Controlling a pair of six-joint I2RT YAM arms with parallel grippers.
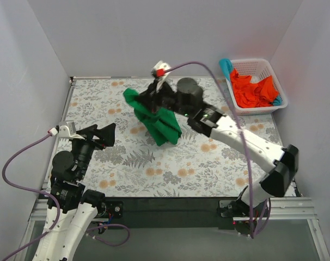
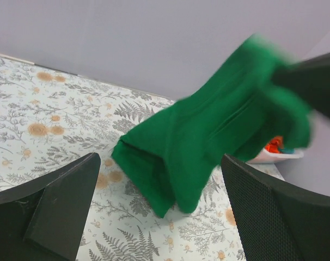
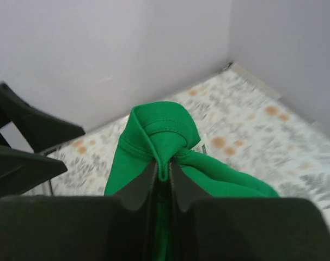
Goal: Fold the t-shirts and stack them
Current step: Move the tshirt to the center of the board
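Over the table's [image 1: 154,174] far middle, with right gripper [image 3: 164,173] pinched tight on the dangling green t-shirt [image 1: 159,120], bring the wide-open, empty left gripper [image 1: 108,135] (near left) to its lower hem, then spread flat.

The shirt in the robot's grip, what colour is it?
The shirt is plain bright green, clearest in the left wrist view.

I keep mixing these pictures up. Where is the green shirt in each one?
Top external: green shirt hangs behind centre, from the right gripper.
Left wrist: right of centre, hanging over the table.
Right wrist: middle, pinched between the fingers.
Shared landmark: the flowery table, in all three.
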